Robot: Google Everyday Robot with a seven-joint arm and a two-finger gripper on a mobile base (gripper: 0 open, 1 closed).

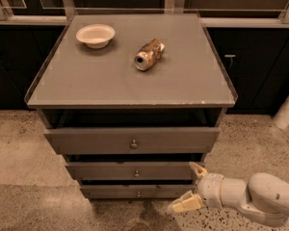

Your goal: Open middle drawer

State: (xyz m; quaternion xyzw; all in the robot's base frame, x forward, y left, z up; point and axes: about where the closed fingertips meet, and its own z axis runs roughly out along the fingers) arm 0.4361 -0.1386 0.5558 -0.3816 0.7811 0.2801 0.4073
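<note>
- Front of middle drawer (106, 170): flat, grey, with a small round metal knob (136, 173) at centre.
- It sits second of three in the cabinet (192, 81), under the top drawer (86, 139) and over the lowest drawer (111, 191), with a dark gap above it.
- At its right end is the gripper (191, 187), fingers apart: the upper tip by the front's right edge, the lower one down near the floor (260, 143).
- On the cabinet lie a white bowl (95, 35) and a can (149, 54) on its side, apart.
</note>
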